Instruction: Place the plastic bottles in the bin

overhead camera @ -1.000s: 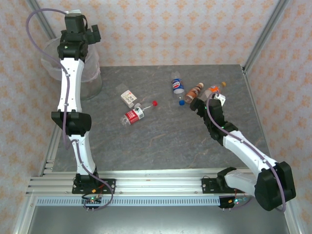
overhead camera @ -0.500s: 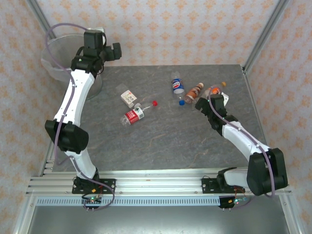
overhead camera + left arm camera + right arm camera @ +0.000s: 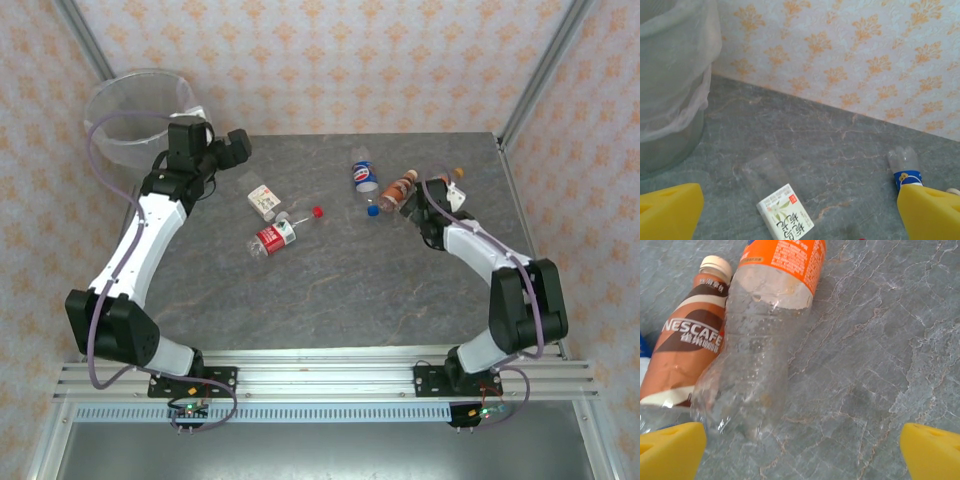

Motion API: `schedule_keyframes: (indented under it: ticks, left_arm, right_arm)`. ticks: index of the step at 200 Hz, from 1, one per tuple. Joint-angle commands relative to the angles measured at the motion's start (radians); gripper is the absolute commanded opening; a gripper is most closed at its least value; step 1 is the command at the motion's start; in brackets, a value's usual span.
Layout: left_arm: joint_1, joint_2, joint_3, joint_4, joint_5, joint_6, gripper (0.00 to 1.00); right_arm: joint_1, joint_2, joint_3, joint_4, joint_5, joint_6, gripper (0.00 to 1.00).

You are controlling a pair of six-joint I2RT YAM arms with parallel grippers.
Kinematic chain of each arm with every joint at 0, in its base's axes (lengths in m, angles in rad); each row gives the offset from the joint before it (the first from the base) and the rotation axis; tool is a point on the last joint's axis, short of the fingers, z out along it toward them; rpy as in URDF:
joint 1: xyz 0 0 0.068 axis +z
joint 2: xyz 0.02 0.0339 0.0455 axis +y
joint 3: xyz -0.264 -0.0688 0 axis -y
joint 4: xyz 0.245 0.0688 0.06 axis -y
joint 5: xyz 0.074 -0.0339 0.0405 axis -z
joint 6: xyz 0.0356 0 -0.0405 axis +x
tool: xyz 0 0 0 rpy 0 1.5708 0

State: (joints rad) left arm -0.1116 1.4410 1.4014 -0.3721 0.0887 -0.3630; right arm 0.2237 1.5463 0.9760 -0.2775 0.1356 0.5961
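The left end effector (image 3: 236,147) hangs with its fingers spread wide and nothing between them, over the far left part of the table (image 3: 340,290), just right of the bin (image 3: 135,120). In its wrist view the yellow fingertips (image 3: 670,212) frame a flattened bottle with a white-green label (image 3: 785,215) lying on the table below, while the bin's lined wall (image 3: 670,100) rises at the left.

The right end effector (image 3: 428,196) is also spread and holds nothing. It sits low over the far right part of the table, at the orange-labelled bottle (image 3: 440,185). In the right wrist view that bottle (image 3: 760,340) lies on its side, its clear end near the left-hand fingertip (image 3: 670,445); whether they touch cannot be told. A brown-labelled bottle (image 3: 685,360) lies against its left side.

All the bottles in view lie on the table, outside the bin:
- The white-green one (image 3: 263,201) lies left of centre.
- A red-labelled one (image 3: 272,238) lies just nearer, with its red cap (image 3: 318,211) on at its right end.
- A blue-labelled one (image 3: 364,175) lies further right, with a blue cap (image 3: 373,210) just nearer than it.
- The brown one (image 3: 398,188) lies beside the orange one.
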Motion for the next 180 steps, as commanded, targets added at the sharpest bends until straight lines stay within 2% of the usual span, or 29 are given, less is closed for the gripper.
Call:
schedule_keyframes:
  ticks: [1, 65, 115, 140, 180]
  left_arm:
    - [-0.006, -0.042, -0.029, 0.014, -0.035, -0.006, 1.0]
    - [-0.006, -0.06, -0.076, -0.043, -0.08, 0.022, 1.0]
    - [-0.005, -0.052, -0.082, -0.051, -0.091, 0.019, 1.0]
    - [-0.006, -0.042, -0.083, -0.059, -0.09, 0.013, 1.0]
    - [-0.006, -0.034, -0.088, -0.061, -0.085, 0.001, 1.0]
  right_arm:
    - [0.0, 0.063, 0.073, -0.069, 0.052, 0.073, 0.97]
    - [-0.003, 0.267, 0.279, -0.15, 0.136, 0.166, 0.92]
    - [-0.023, 0.362, 0.354, -0.147, 0.067, 0.177, 0.92]
    - [-0.047, 0.401, 0.362, -0.136, 0.012, 0.191, 0.89]
    - [-0.052, 0.441, 0.374, -0.135, 0.013, 0.174, 0.85]
